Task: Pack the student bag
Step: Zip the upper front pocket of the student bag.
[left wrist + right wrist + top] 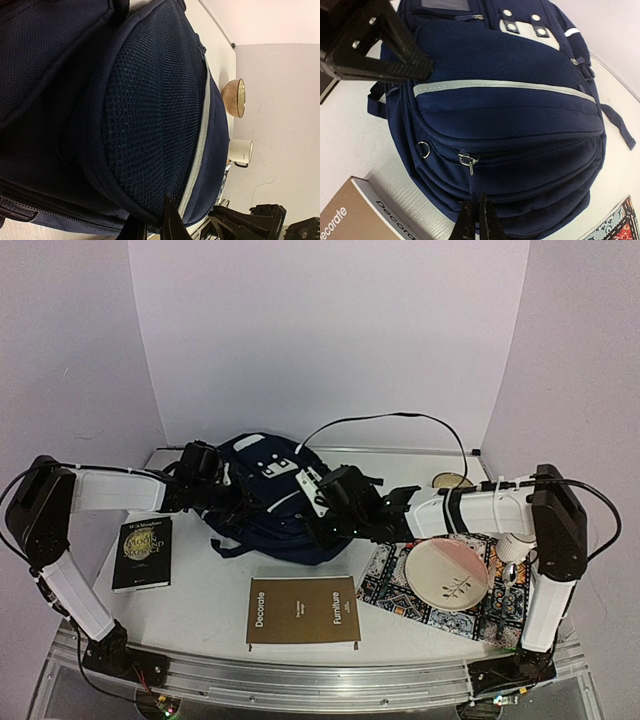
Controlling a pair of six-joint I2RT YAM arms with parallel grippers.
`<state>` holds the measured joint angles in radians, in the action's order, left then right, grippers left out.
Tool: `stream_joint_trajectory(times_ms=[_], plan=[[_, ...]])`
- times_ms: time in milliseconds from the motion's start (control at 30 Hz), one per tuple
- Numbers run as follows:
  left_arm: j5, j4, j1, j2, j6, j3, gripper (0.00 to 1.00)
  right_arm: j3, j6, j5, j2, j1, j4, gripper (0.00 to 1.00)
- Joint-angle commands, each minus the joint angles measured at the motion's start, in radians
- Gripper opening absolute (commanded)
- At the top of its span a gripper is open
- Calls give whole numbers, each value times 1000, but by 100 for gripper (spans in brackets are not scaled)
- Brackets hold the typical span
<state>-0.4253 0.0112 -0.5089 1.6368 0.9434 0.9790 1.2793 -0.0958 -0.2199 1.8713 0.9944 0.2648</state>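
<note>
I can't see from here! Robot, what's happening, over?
Left fingers, right fingers shut, at the backpack. Front pocket zipped. Black book, brown book outside.

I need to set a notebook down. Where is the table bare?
Bare table lies between the black book and the brown book, in front of the student bag. The right is crowded: patterned mat, plate, cup.

The student bag is showing dark navy with pale stripes; the mat is displaying a multicoloured, possibly floral pattern.
</note>
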Motion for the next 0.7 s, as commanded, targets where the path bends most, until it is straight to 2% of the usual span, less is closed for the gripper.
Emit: stream_joint_trajectory(times_ms=[0, 167, 300, 567, 667], plan=[[60, 79, 64, 40, -179, 134, 0, -27, 13, -49, -72, -40, -90, 0], [31, 182, 140, 65, -273, 175, 0, -79, -39, -94, -108, -125, -93, 0], [70, 254, 205, 89, -336, 229, 0, -61, -30, -86, -118, -148, -96, 0], [180, 413, 264, 216, -461, 471, 0, 68, -4, 64, -83, -135, -110, 0], [201, 421, 267, 244, -479, 525, 2, 117, -4, 111, -52, -104, -109, 0]])
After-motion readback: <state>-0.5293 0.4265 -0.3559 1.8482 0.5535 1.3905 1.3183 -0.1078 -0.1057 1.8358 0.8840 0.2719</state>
